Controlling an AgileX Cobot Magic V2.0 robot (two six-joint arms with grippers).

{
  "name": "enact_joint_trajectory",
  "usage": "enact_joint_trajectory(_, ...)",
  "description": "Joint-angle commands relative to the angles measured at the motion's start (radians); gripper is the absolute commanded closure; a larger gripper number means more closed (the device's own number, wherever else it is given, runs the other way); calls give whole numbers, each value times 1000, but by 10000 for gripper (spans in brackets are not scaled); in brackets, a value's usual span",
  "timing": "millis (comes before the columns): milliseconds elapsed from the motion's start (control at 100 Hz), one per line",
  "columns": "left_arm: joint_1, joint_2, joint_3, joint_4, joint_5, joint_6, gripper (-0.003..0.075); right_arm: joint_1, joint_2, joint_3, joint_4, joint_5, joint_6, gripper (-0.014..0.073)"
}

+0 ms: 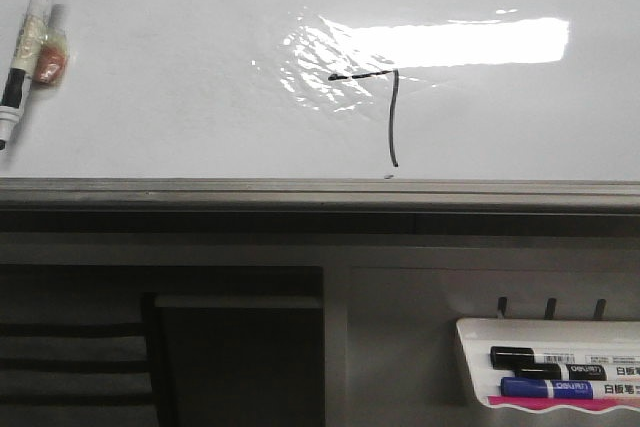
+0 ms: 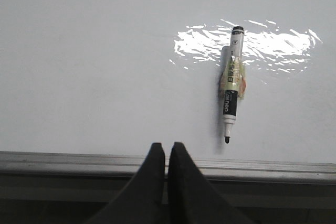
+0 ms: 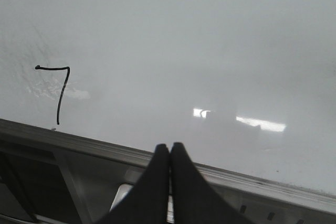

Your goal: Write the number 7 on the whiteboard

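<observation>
Glossy whiteboard, number 7 drawn beside the glare

An uncapped marker lay far left; left gripper and right gripper were both closed, empty, near the grey rail.

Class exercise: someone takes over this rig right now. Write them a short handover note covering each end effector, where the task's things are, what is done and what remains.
Left end effector: shut, empty, near the board's rail.
Right end effector: shut, empty, also by the rail.
Whiteboard: a black number 7 is drawn on it, partly under the glare.
Marker: uncapped, lying on the board to the left of the figure.
Done: the 7 is written and the marker is out of both end effectors.
Left: seemingly nothing.
</observation>
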Motion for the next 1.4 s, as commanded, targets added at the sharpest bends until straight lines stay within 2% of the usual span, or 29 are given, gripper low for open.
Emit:
enact_joint_trajectory(0, 2, -31, 35, -100, -108, 117, 741, -6, 5, -27, 8, -76, -3, 665)
enact_joint_trajectory(800, 2, -31, 35, -126, -106, 115, 741, -6, -12, -16, 8, -91, -3, 665)
enact_joint_trajectory(970, 2, -31, 35, -126, -106, 115, 741, -50, -128, 113, 8, -190, -3, 665)
enact_joint_trajectory(1310, 2, -31, 35, -126, -106, 115, 741, -57, -334, 486, 19, -553, -3, 665)
enact_joint_trajectory(1390, 2, -31, 35, -126, -104, 115, 741, -57, -340, 482, 20, -510, -3, 665)
